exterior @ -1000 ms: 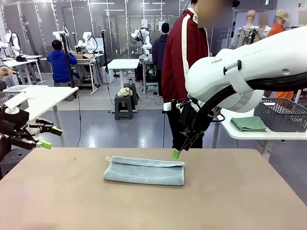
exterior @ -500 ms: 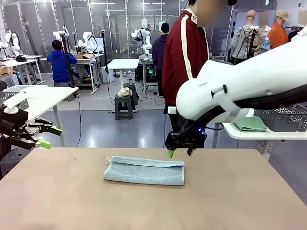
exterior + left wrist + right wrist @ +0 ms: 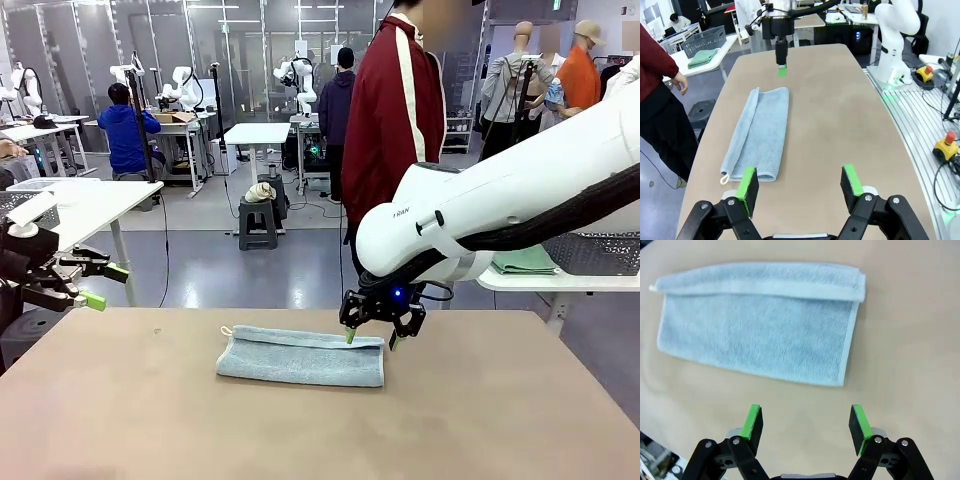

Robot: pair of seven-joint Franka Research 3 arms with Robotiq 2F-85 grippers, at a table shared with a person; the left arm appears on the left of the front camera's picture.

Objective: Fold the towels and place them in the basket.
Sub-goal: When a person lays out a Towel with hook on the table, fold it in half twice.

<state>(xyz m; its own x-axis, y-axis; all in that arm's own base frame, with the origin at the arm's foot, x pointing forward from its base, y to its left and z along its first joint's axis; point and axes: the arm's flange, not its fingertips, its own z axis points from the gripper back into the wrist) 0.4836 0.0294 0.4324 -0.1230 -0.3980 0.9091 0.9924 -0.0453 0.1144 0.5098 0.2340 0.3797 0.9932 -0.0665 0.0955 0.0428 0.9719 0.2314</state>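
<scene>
I'm hovering right end effector [image 3: 368, 338], spread and empty, over far right end of pale blue towel [image 3: 300, 357] lying folded near far edge of surface [image 3: 500, 420]; judging it's lining up for corner pinch. Left end effector [image 3: 107, 286] idling spread at left edge, leaving room.

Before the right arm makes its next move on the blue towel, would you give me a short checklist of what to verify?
1. Is the right gripper open and empty: ok, jaws wide, nothing between them.
2. Is the right gripper over the towel: ok, at its far right corner; contact cannot tell.
3. Is the towel folded and flat on the table: ok.
4. Is the left gripper out of the way: ok, open at the table's left edge, apart from the towel.
5. Is the person's hand off the towel: ok, it hangs beside the table.
6. Is the basket within reach: cannot tell; it stands on a separate side table.
</scene>
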